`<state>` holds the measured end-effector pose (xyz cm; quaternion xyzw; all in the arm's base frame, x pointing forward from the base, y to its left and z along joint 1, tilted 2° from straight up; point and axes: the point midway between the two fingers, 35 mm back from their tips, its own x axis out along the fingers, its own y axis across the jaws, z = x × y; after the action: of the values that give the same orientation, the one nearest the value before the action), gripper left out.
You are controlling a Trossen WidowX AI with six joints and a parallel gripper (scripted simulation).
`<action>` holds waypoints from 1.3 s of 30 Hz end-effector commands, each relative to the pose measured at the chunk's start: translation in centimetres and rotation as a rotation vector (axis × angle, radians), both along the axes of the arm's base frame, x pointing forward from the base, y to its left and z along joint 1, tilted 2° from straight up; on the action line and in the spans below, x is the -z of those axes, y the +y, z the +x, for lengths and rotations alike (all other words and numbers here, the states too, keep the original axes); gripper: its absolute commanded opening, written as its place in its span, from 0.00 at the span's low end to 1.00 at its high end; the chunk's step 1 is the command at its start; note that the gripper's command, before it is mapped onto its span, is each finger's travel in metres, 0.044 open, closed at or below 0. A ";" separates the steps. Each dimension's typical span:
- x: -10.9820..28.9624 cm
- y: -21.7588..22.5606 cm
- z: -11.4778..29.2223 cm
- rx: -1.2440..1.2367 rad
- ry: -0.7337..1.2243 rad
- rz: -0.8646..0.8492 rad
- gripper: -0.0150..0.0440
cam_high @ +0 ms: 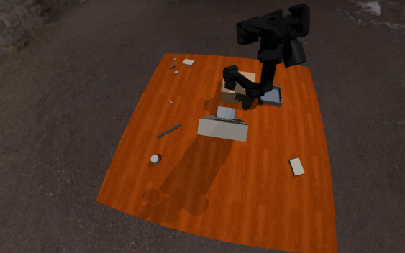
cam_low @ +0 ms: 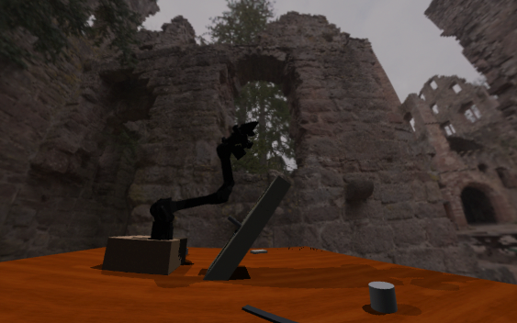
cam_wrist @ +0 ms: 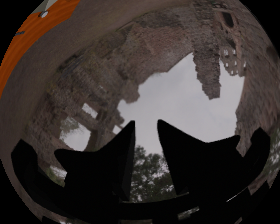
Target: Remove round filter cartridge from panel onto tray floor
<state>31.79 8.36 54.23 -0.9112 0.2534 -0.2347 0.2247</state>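
Observation:
The service panel (cam_high: 226, 112) (cam_low: 247, 229) leans at a slant on the orange surface in front of the arm's pedestal (cam_high: 229, 96) (cam_low: 139, 254). I cannot make out the round cartridge on its face; in the exterior view only a short stub (cam_low: 234, 221) shows on the side that faces the arm. The blue-grey tray (cam_high: 273, 97) lies to the right of the pedestal. My gripper (cam_low: 248, 127) (cam_wrist: 145, 124) is raised high above the panel and points up at the sky. Its fingers stand close together with nothing between them.
A grey cylinder (cam_high: 155, 159) (cam_low: 381, 297) and a dark bar (cam_high: 169, 131) (cam_low: 265, 314) lie on the orange floor left of the panel. Pale flat plates lie at the front right (cam_high: 296, 166) and the far left (cam_high: 188, 62), with small bits near the latter.

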 end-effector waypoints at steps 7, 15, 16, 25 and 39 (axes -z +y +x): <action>-5.8 0.9 -12.4 -0.503 -0.498 0.394 0.43; -7.3 -3.7 -19.6 -0.854 -0.807 0.791 0.43; -7.3 -4.6 -20.2 -0.892 -0.843 0.852 0.43; -4.0 -14.3 -20.6 -1.086 -1.092 1.419 0.43; 7.6 -19.3 -10.8 -0.881 -1.166 2.281 0.43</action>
<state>17.71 -10.60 50.72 -0.0779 -0.1906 -0.1868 0.9606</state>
